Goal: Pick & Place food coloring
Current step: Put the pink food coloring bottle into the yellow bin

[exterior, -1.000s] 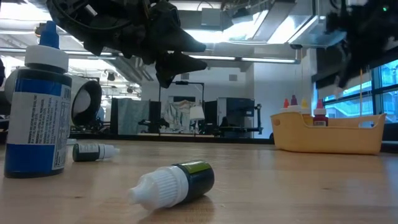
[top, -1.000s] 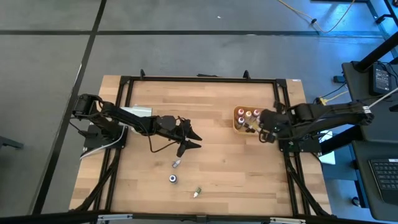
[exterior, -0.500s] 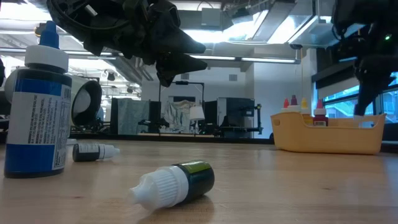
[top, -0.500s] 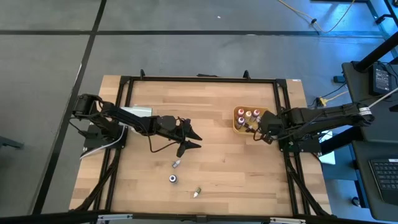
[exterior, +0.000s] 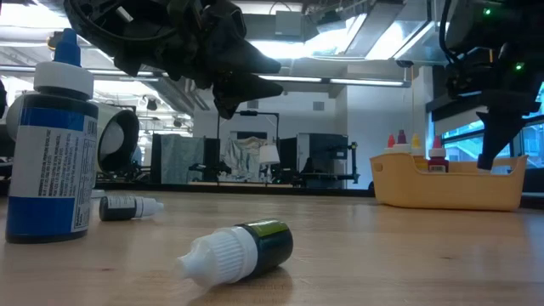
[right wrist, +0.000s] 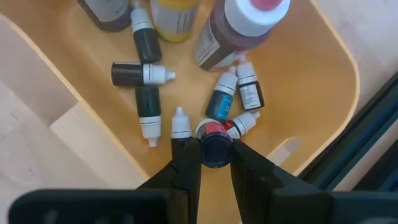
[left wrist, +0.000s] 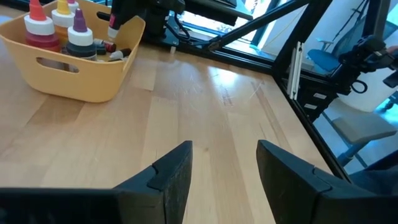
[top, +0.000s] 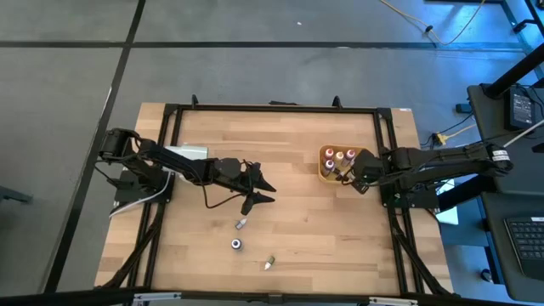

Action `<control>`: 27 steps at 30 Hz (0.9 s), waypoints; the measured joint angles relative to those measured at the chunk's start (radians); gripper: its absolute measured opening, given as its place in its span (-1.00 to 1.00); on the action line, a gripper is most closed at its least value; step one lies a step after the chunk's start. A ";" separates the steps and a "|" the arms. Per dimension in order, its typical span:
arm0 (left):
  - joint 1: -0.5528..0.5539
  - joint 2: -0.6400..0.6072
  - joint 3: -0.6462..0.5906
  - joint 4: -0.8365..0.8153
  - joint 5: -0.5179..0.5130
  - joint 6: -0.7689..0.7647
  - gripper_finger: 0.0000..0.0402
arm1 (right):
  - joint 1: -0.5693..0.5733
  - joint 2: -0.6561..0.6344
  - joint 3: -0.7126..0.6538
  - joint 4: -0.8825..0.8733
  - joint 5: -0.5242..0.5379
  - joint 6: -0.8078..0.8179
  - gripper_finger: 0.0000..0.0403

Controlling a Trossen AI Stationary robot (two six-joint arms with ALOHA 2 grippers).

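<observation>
Clamped on a dark dropper bottle [right wrist: 216, 149] over your tan tray [right wrist: 93, 106], the right gripper [right wrist: 210, 163] nears release; the left gripper [left wrist: 222, 163] hangs open and empty, three loose bottles [top: 240, 223] remaining.

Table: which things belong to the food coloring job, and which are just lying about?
Job:
loose small bottles on the table
dark bottle pinched by the right gripper
small bottles lying in the yellow tray
larger bottles standing in the tray

Lying about:
left gripper, open, over mid-table

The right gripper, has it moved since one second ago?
Yes. In the low view the right gripper has come down over the tan tray, holding a small bottle.
</observation>
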 joint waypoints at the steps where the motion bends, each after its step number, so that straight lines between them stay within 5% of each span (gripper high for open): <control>1: 0.000 0.000 0.000 -0.001 0.000 0.000 -0.13 | -0.001 0.000 0.000 0.000 0.000 0.000 -0.61; 27: 0.000 0.000 0.000 -0.025 -0.001 0.000 -0.13 | -0.001 0.000 0.000 0.002 -0.078 -0.007 -0.52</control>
